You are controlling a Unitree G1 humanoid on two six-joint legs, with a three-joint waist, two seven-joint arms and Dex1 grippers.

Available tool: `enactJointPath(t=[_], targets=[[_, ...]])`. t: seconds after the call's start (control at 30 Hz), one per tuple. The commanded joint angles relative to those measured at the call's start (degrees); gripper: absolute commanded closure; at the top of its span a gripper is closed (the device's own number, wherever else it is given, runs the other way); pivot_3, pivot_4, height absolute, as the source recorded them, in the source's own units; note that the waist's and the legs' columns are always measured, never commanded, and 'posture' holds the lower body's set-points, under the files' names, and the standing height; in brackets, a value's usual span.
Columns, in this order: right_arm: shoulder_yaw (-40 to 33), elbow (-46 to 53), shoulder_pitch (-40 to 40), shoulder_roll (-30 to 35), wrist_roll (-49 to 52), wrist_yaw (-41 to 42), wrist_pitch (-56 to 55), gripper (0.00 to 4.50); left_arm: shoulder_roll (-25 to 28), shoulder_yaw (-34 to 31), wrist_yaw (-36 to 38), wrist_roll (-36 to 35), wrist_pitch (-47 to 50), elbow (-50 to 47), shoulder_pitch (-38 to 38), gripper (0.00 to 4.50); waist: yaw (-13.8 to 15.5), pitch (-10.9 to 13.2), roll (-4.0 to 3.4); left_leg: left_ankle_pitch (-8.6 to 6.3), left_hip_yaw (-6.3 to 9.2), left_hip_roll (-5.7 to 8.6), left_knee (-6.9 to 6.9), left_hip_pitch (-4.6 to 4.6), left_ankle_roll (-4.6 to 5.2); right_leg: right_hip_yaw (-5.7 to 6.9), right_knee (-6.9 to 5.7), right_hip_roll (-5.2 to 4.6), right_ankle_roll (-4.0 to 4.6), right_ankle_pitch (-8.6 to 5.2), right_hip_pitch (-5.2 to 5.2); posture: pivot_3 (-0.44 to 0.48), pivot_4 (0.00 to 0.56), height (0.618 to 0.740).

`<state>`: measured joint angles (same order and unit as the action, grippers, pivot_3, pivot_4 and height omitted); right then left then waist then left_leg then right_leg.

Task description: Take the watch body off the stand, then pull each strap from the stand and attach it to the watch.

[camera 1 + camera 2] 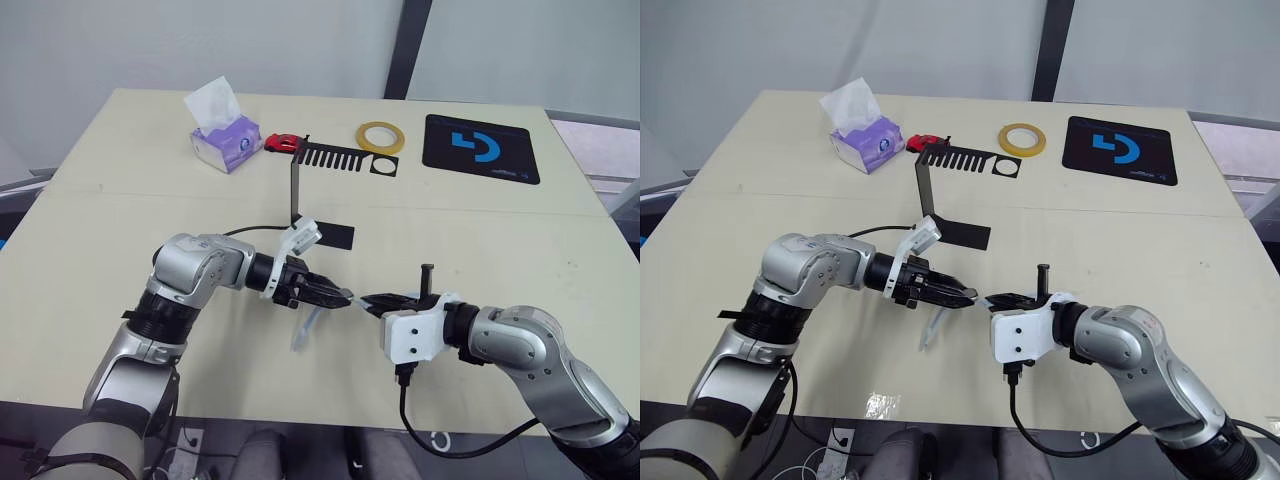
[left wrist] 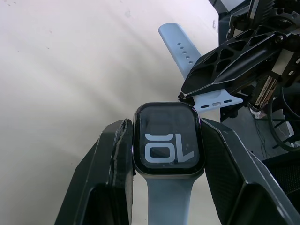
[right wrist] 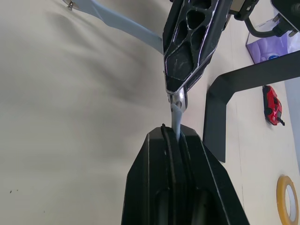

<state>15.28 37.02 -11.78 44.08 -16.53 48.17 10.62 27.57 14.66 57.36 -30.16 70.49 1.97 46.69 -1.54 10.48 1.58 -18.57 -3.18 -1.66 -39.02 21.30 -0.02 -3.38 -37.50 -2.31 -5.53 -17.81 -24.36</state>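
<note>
watch body (image 2: 168, 143) off the stand (image 1: 318, 160), clamped in left claw (image 1: 335, 295) above the worktop (image 1: 120, 200). first strap (image 2: 166, 201) already on, hanging down. second strap (image 2: 180, 44) pinched in right claw (image 1: 372, 302), touching the watch edge, not yet clicked in.

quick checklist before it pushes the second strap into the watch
1. Watch body clamped between the left gripper fingers: ok.
2. First strap joined to the watch body: looks ok.
3. Second strap pinched in the right gripper fingers: ok.
4. Second strap's end lined up with the watch body's free slot: cannot tell.
5. Stand emptied of straps: ok.
6. Stand's upright clear of both grippers: ok.
</note>
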Motion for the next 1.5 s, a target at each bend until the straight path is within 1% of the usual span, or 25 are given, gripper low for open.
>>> enactJointPath(t=[0.03, 0.8, 1.07, 1.27, 1.5], targets=[[-1.7, 2.5, -0.7, -0.3, 0.6, 0.1, 0.3, 4.5, -0.2, -0.6, 0.1, -1.3, -0.7, -1.3, 0.2, 2.81, 0.0, 0.0, 0.0, 0.0, 0.0, 0.0, 0.0, 0.0, 0.0, 0.0, 0.0, 0.0, 0.0, 0.0, 0.0, 0.0, 0.15, 0.738], [-1.2, 1.5, -1.1, -0.5, 0.1, -0.2, 0.5, 4.5, -0.6, -1.3, -1.0, -2.9, 0.6, -2.8, -0.3, 2.81, 0.0, 0.0, 0.0, 0.0, 0.0, 0.0, 0.0, 0.0, 0.0, 0.0, 0.0, 0.0, 0.0, 0.0, 0.0, 0.0, 0.15, 0.738], [-0.4, 1.3, -2.7, -1.2, -0.6, -0.1, 1.8, 4.5, -3.5, -2.8, -4.9, -3.0, 1.8, -2.4, 0.2, 2.81, 0.0, 0.0, 0.0, 0.0, 0.0, -0.01, 0.0, 0.0, 0.0, 0.0, 0.0, -0.01, 0.0, 0.0, 0.0, 0.0, 0.15, 0.738], [0.5, 1.2, -2.9, -1.7, -2.3, 0.1, 2.9, 4.5, -5.2, -4.6, -7.7, -3.8, 3.4, -4.1, -0.7, 2.81, 0.0, 0.0, 0.0, 0.0, 0.0, 0.0, 0.0, 0.0, 0.0, -0.01, 0.0, -0.01, 0.0, 0.0, -0.01, 0.0, 0.15, 0.738], [1.1, 0.4, -3.9, -2.3, -3.6, 0.7, 3.5, 4.5, -6.0, -5.5, -8.7, -5.0, 5.1, -5.8, -1.3, 2.81, 0.0, 0.0, 0.0, 0.01, 0.0, -0.01, 0.0, 0.0, -0.04, 0.0, 0.0, -0.01, 0.0, 0.0, -0.01, 0.0, 0.15, 0.738]])
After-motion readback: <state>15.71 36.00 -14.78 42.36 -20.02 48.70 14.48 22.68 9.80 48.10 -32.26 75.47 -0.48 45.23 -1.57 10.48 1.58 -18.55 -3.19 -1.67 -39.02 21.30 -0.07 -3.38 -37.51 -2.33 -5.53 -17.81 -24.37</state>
